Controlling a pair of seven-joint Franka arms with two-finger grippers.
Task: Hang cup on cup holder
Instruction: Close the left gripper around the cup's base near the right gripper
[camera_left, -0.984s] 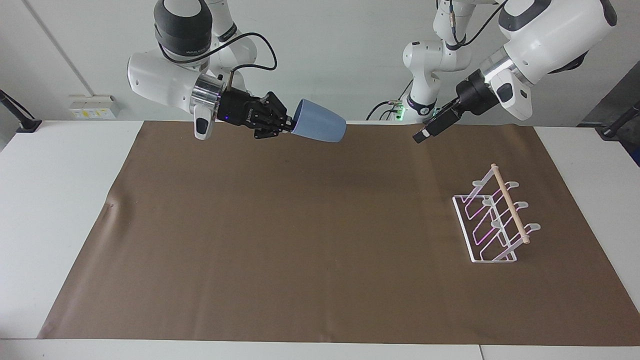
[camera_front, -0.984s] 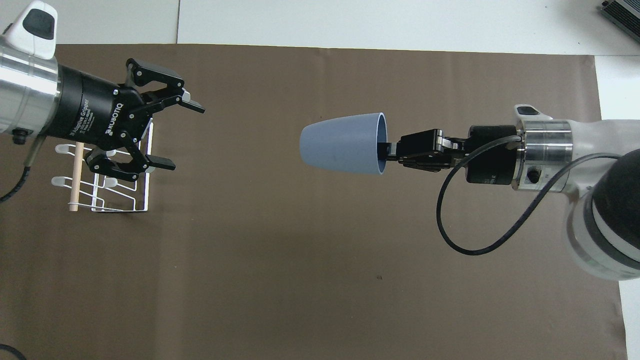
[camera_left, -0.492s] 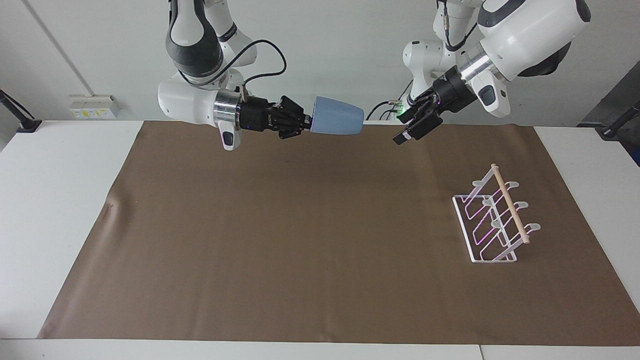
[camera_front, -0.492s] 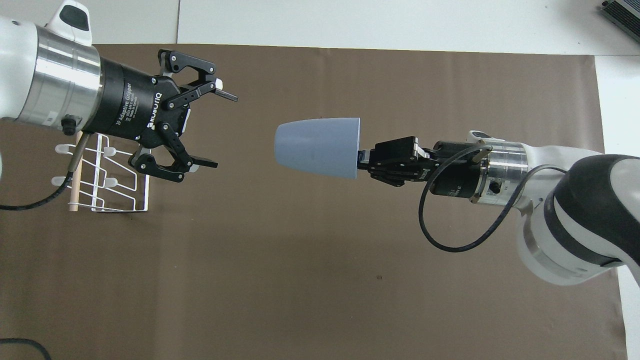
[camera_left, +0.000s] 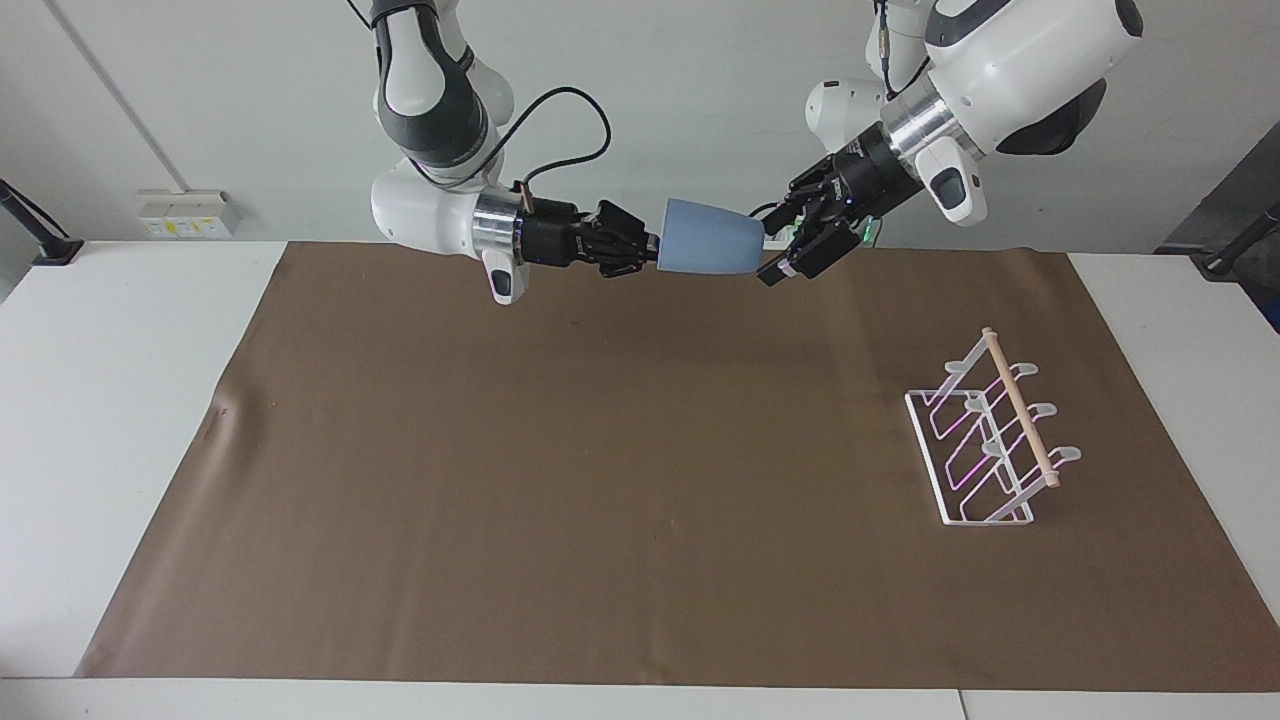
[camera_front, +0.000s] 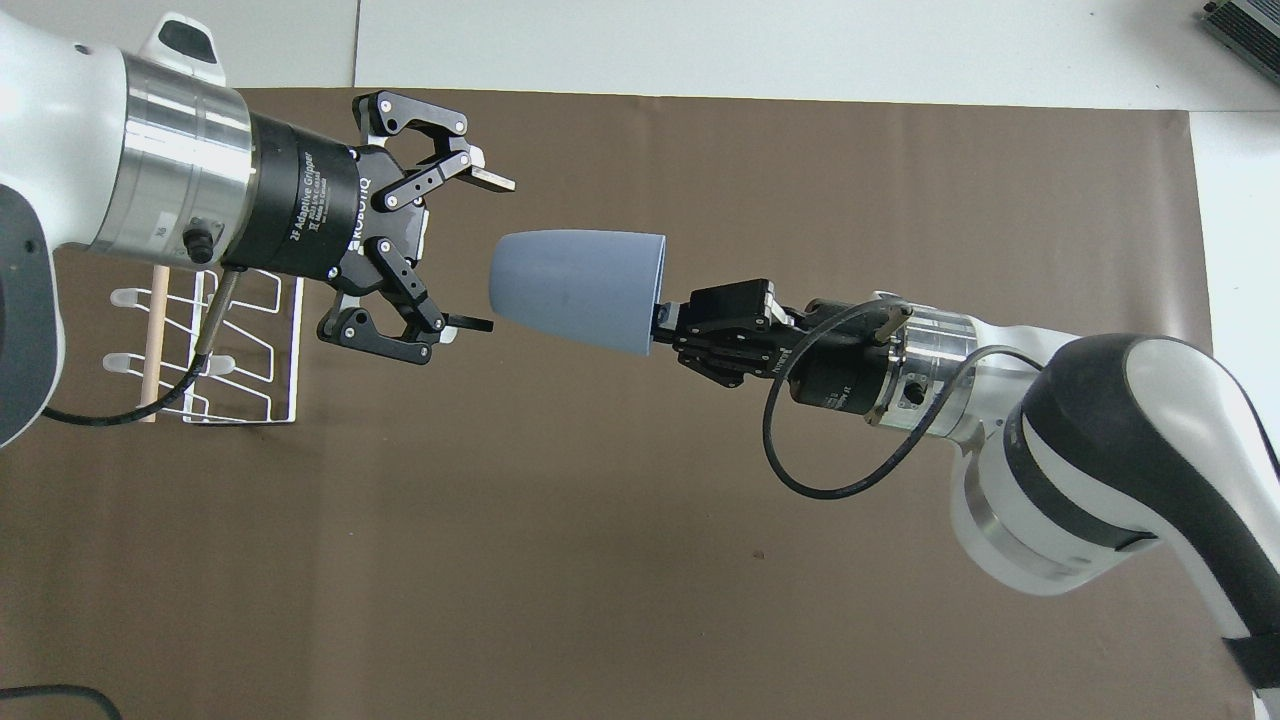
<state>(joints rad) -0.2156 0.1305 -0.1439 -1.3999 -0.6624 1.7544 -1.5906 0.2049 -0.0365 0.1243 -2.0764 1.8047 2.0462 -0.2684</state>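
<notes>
- Handover step in hand, judging by the two arms meeting in mid-air over the brown mat (camera_left: 600, 480), around its middle.
- Light-blue cup (camera_left: 708, 250) carried on its side, well above the mat, base pointing toward the left arm's end of the table.
- Right gripper (camera_left: 650, 252) pinched tight on the cup's rim, one finger apparently inside the mouth, though hard to confirm from either view.
- Left gripper (camera_front: 490, 252) spread wide and empty, fingertips flanking the cup's tapered base, seemingly not yet touching it.
- Next move, likely: easing the open fingers farther along the cup's body, closing squarely on it, then letting go with the right gripper only once the grip is firm.
- Smooth tapering wall probably prone to slipping out toward the narrow end, so a grasp nearer the middle looks safer.
- White wire cup holder (camera_left: 975, 440) standing on the mat toward the left arm's end, well apart from the cup, with its wooden dowel bar (camera_left: 1018, 405) on top and the slanted prongs all bare.
- Nothing lying on the mat between the cup and the cup holder; only the left arm's own forearm passing over the rack in the overhead view.
- Hanging itself not yet begun.
</notes>
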